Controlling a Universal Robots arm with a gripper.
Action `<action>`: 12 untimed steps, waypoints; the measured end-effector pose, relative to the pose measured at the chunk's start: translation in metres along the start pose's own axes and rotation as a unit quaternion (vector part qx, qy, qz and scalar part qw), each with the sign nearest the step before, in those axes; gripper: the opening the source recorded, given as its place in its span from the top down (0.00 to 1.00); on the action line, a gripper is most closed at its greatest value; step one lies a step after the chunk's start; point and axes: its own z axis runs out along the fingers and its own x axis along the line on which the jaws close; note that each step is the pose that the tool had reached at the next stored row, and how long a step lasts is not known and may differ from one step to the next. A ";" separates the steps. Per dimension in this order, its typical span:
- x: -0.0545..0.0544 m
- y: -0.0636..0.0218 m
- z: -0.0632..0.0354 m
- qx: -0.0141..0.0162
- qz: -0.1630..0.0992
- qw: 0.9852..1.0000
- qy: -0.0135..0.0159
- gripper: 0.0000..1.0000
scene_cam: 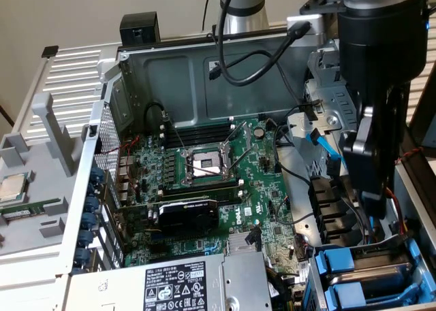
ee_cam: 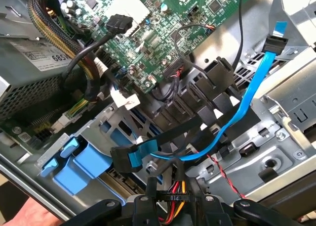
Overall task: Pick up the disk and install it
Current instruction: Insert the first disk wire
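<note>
Case [scene_cam: 204, 73]: the Dell tower lies on its side with the panel off, so its boards and bays face up for a reach from above.
Arm [scene_cam: 238, 8]: it comes down over the drive end of the case, at the exterior view's right.
Motherboard [scene_cam: 266, 188]: it sits flat on the case floor, with the CPU socket [scene_cam: 204, 165] uncovered and no cooler on it.
Power supply [scene_cam: 177, 287]: it is boxed in just beside the drive cage.
Drive cage [ee_cam: 103, 122]: a grey metal bay with its mouth facing up.
Gripper [scene_cam: 371, 209]: it hangs just above the cage. Whether it is open or closed I cannot tell, though it appears to carry nothing.
Disk [scene_cam: 338, 262]: a blue carrier front seated in the cage, judged to be the task's drive. A second blue carrier [scene_cam: 349, 296] lies just beside it, and with no label showing I cannot be sure which is which.
SATA cable [ee_cam: 247, 102]: blue, it loops loose across the cage, probably left free for plugging in.
CPU chip [scene_cam: 12, 187]: it is parked right beside the case.
Room: a plain beige wall [scene_cam: 68, 11] stands behind.
Surface: a grey ribbed tray [scene_cam: 61, 86] at the exterior view's left holds the chip.
</note>
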 end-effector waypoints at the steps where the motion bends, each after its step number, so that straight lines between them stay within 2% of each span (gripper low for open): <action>1: 0.000 0.0001 0.0000 0.000 0.000 1.000 0.000 0.65; 12: -0.002 0.0016 0.0001 0.000 0.000 1.000 0.000 0.65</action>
